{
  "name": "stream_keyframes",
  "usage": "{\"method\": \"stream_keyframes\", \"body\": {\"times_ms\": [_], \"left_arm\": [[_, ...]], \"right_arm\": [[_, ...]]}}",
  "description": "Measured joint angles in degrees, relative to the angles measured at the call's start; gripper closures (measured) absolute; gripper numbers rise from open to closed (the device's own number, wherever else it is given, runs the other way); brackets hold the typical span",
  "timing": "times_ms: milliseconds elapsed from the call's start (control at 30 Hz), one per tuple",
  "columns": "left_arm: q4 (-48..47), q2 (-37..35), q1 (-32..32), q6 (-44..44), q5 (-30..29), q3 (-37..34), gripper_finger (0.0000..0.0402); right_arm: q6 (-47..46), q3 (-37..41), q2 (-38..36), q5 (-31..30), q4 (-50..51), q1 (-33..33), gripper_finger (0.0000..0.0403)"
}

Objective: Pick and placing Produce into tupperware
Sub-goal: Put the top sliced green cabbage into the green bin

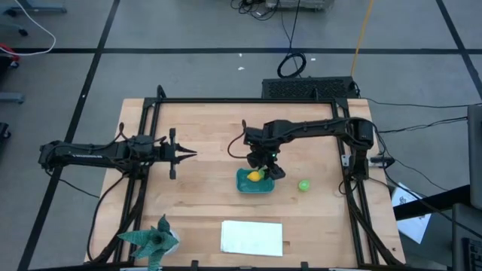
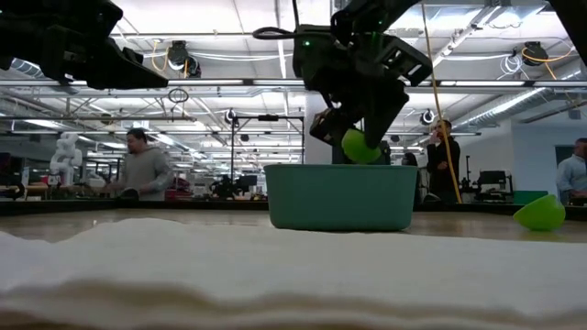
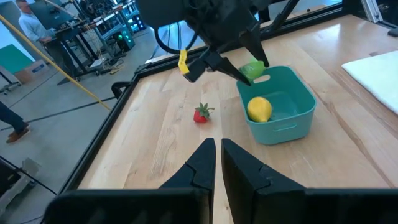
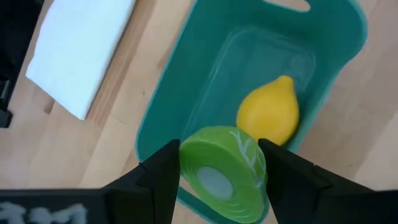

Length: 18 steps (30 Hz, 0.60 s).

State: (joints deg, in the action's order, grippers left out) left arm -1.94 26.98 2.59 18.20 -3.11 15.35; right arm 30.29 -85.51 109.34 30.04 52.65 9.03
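The teal tub (image 1: 242,185) stands mid-table, and the yellow lemon (image 4: 268,115) lies inside it on its floor. My right gripper (image 4: 217,163) hovers over the tub, shut on a green round piece (image 4: 224,174), which the low view shows just above the tub's rim (image 2: 360,147). A second green piece (image 1: 303,184) rests on the wood to the tub's right. A small red piece (image 3: 201,114) lies on the table beside the tub; the right arm hides it in the high view. My left gripper (image 1: 184,154) waits shut, left of the tub. My right gripper pinches the green round piece between its two fingers (image 4: 163,167), which bear on opposite sides of its rounded edge (image 4: 186,163). The fingers come from above, pointing down. The piece is lifted clear, above the tub's opening, its flat pale-centred face turned up toward the wrist.
A flat white sheet (image 1: 251,237) lies near the table's near edge, filling the low view's foreground. A green spiky paper figure (image 1: 154,241) sits at the near left corner. Black frame rails (image 1: 143,188) run along both sides. People stand in the room behind.
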Motion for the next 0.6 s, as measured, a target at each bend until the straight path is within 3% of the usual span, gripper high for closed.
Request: {"method": "stream_keyframes", "body": {"times_ms": [367, 600], "left_arm": [[-0.02, 0.01, 0.0, -0.02, 0.0, 0.0, 0.0371], [-0.02, 0.01, 0.0, -0.01, 0.0, 0.0, 0.0371]], "right_arm": [[-2.73, 3.68, 0.0, -0.32, -4.49, -2.02, 0.0216], [-7.28, 3.95, 0.0, -4.74, -5.96, -2.77, 0.0216]]}}
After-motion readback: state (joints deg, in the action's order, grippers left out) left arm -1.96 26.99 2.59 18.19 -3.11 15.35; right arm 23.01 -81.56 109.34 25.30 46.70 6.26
